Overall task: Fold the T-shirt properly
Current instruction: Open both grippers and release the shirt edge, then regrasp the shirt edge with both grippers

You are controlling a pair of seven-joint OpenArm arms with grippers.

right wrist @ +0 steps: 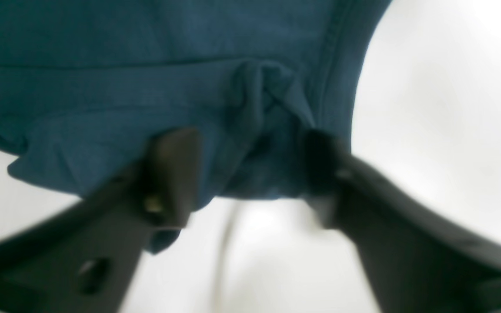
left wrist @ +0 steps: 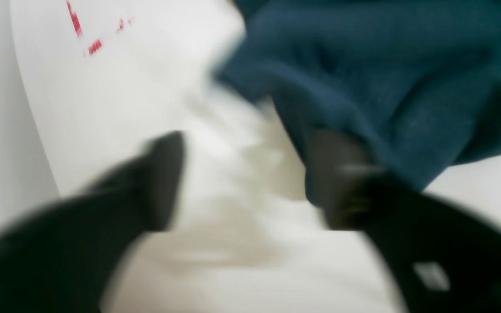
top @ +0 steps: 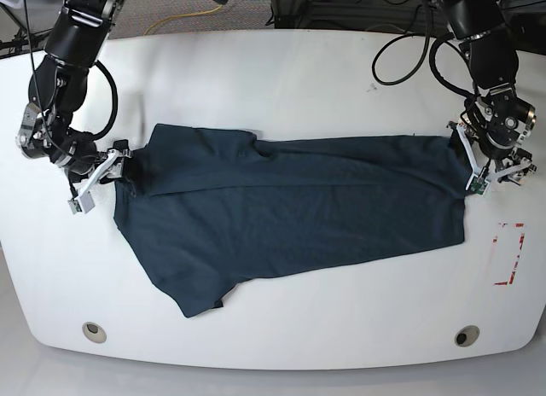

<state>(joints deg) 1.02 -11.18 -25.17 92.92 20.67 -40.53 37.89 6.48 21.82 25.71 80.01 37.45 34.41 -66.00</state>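
The T-shirt (top: 290, 208) lies spread lengthwise on the white table (top: 281, 80), dark navy-teal, with one sleeve pointing to the near left. At the shirt's right end my left gripper (top: 490, 170) stands open. In the blurred left wrist view its jaws (left wrist: 244, 143) are wide apart, and the T-shirt (left wrist: 385, 78) lies beneath the right finger (left wrist: 333, 174). My right gripper (top: 107, 170) is at the shirt's left end, open. A bunched fold of the T-shirt (right wrist: 259, 108) sits loose between the spread fingers of the right gripper (right wrist: 248, 139).
Red tape marks (top: 509, 253) lie on the table near its right edge, also seen in the left wrist view as red tape marks (left wrist: 89, 34). Two round holes (top: 95, 331) (top: 466, 335) sit by the front edge. Cables run behind the table's back edge.
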